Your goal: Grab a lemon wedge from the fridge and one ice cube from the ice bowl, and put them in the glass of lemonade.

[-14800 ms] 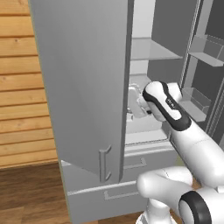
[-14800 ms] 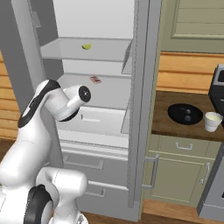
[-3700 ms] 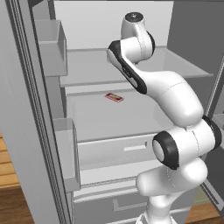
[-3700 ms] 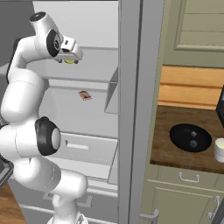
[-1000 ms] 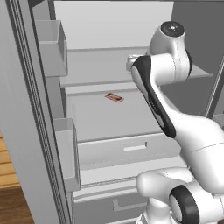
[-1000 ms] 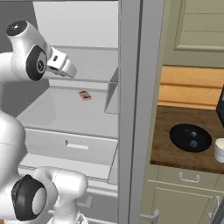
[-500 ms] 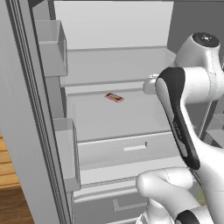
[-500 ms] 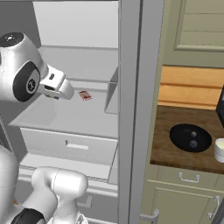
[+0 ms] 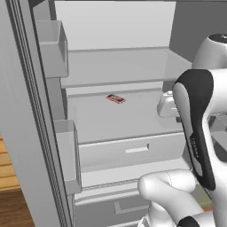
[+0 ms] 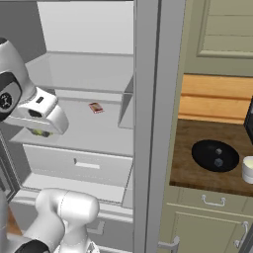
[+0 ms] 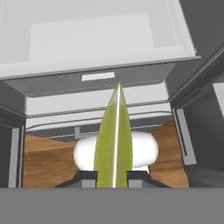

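Hand (image 11: 113, 177) pinching the wedge (image 11: 113, 140), yellow-green, upright between the 2 finger tips in the hand view, thin edge toward the camera. Pointing down at the fridge (image 11: 105, 39) front: a white drawer above, grey drawers under it, wooden floor (image 11: 46, 159) at the bottom. In the right base view, wedge (image 10: 39, 132) peeking yellow-green under the white hand (image 10: 40, 132), out in front of the open fridge (image 10: 89, 74), level with the front edge of the middle shelf (image 10: 94, 126). Reddish-brown bar (image 10: 96, 107) lying flat on that shelf, well apart from the hand; same bar (image 9: 115, 98) seen in the left base view, near the shelf's back. Fridge (image 9: 119, 66) doors open, bins (image 9: 52, 48) on the left door. To the right of the fridge, a wooden desk (image 10: 197, 148) carrying the black bowl (image 10: 215, 155) with 2 pale cubes (image 10: 218, 161) inside, and the glass (image 10: 248, 169) just beside the bowl on its right, cut by the picture edge. Bowl and glass both well apart from the hand. Green cabinets (image 10: 212, 217) under the desk and another (image 10: 222, 29) above it.
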Available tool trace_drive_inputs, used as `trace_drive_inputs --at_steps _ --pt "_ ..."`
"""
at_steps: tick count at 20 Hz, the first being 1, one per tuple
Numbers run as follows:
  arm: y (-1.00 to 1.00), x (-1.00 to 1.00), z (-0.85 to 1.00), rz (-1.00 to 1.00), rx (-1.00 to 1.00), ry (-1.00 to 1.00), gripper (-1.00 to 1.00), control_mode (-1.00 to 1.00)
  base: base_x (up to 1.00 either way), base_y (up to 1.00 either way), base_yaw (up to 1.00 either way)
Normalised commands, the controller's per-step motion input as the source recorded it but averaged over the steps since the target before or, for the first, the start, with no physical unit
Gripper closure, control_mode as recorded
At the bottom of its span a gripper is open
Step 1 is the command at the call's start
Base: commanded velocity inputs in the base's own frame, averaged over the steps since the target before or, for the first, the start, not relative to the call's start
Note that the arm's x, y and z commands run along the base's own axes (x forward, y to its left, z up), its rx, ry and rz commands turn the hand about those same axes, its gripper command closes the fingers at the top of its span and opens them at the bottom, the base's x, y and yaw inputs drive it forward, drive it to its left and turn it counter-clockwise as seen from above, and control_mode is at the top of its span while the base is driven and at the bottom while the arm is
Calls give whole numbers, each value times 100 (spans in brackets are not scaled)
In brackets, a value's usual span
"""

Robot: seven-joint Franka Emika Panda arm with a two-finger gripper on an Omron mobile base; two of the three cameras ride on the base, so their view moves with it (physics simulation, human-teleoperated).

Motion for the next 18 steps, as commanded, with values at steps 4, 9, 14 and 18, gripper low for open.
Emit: trace_drive_inputs --at_steps 4,9,14,18 --pt "0 -82 -7 0 0 4 100 -100 0 0 0" --pt "0 -60 0 0 0 0 100 -100 0 0 0" --pt "1 0 -34 0 0 5 100 -100 0 0 0" --pt "0 0 -11 0 0 0 100 -100 0 0 0"
